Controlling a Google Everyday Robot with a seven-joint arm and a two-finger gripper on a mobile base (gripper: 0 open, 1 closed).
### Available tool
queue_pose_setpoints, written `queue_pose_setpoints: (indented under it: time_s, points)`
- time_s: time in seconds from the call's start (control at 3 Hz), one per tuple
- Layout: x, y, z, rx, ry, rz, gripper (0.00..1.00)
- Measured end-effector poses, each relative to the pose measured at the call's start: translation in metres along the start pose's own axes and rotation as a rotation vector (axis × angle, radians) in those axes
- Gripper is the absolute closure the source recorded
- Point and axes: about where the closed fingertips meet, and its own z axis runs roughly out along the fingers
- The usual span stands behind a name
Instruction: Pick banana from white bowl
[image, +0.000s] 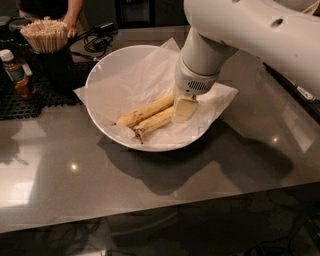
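Hovering at right ends of banana (145, 111) and speckled banana (156, 121) in white bowl (120, 55): gripper (184, 108), grip state unclear.

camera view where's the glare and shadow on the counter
Camera view: small bright spots and a pale glare patch on the glossy grey countertop; the wide white paper-lined bowl and white arm throw a dark shadow forward; the pincer sits low inside the bowl.

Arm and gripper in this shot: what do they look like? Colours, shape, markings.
Arm: glossy white, thick rounded shell with a small dark oval hole. Wrist: white cylinder ending in a grey vented band. Gripper, down inside the white bowl: pale cream, blocky. No cables or lettering visible.
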Motion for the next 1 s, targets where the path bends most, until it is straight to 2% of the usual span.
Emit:
queue_pose_setpoints:
  time_s: [1.0]
  points:
    - [-0.005, 0.002, 0.029, -0.032, 0.067, -0.036, 0.45]
